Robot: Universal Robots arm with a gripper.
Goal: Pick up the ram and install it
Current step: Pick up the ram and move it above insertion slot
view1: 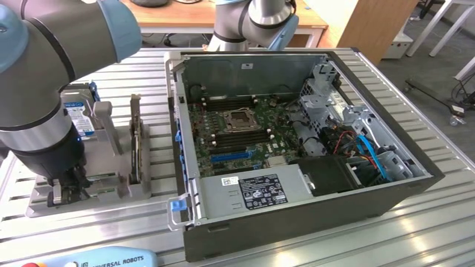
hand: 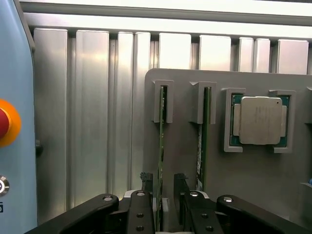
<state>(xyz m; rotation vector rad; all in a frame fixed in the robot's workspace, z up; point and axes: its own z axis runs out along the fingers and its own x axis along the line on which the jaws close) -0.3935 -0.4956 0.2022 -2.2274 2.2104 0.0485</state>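
You have: computer case (view1: 297, 222), side open, mid-table. Grey holder (hand: 253, 185) beside it. Gripper (hand: 163, 183) at the holder, jaws spread either side of the ram (hand: 160, 146), which stands on edge in the slot nearest the holder's edge. Processor (hand: 258, 119) two slots along.

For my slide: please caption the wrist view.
Open gripper straddles the ram standing on edge in its gray holder, near the processor.

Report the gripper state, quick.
Gripper: open, straddling the upright ram, not yet clamped on it.
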